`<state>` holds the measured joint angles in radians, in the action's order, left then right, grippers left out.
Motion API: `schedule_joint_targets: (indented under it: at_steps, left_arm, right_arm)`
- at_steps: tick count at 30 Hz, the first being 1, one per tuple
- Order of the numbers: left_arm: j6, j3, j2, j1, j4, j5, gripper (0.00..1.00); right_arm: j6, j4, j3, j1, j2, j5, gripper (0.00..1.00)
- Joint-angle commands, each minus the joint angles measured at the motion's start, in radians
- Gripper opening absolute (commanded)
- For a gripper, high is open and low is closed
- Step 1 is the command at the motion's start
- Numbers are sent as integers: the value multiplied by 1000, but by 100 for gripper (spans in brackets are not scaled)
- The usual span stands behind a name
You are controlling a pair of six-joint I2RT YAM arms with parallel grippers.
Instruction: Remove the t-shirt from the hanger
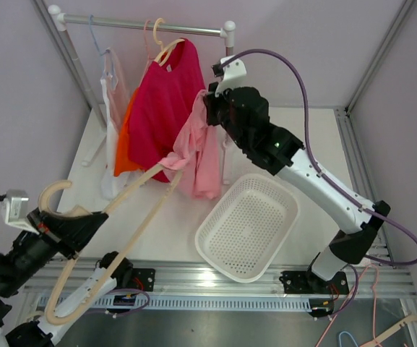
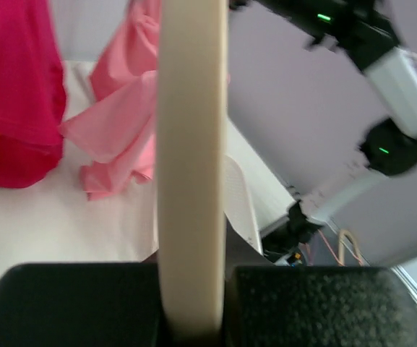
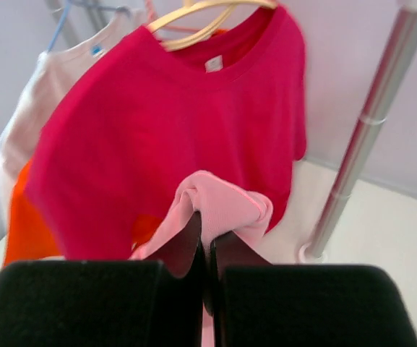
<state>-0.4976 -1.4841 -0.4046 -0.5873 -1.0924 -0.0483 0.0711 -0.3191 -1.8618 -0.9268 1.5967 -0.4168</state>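
Observation:
A pale pink t-shirt (image 1: 202, 152) hangs from my right gripper (image 1: 209, 107), which is shut on a bunched fold of it (image 3: 222, 206) in front of the rack. A cream wooden hanger (image 1: 132, 213) stretches from my left gripper (image 1: 71, 228) up to the shirt's lower edge; one arm tip still reaches into the cloth. My left gripper is shut on the hanger near its hook (image 1: 51, 194). In the left wrist view the hanger bar (image 2: 191, 159) runs up between the black fingers toward the pink shirt (image 2: 125, 108).
A clothes rack (image 1: 143, 27) at the back holds a crimson t-shirt (image 1: 161, 108), an orange one (image 1: 125, 148) and a white one (image 1: 110, 90) on hangers. A white perforated basket (image 1: 248, 224) sits on the table below the right arm. The rack's right post (image 3: 367, 130) stands close by.

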Motion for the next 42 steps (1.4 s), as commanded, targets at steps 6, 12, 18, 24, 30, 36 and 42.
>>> schedule_joint_targets:
  at_steps: [6,12,18,24,30,36,42]
  left_arm:
    - [42,126,98,-2,176,-610,1]
    - [103,266,188,-3,134,-454,0]
    - [110,407,106,-3,179,-102,1]
    - [105,415,-243,0,457,178,1]
    - [117,190,-520,0,588,263,0]
    - [165,-83,-750,0,578,263,0]
    - [238,-350,-940,1,545,240,0]
  right_arm:
    - [-106,-78,-351,77,126,15,0]
    - [-126,-127,-531,72,109,30,0]
    - [-154,-86,-470,2,-66,58,0]
    - [-183,-32,-310,-58,-252,50,0]
    - [-127,-164,-275,-83,-340,65,0]
    - [65,-155,157,-93,-569,41,0]
    - [202,-61,624,-90,-765,1,0]
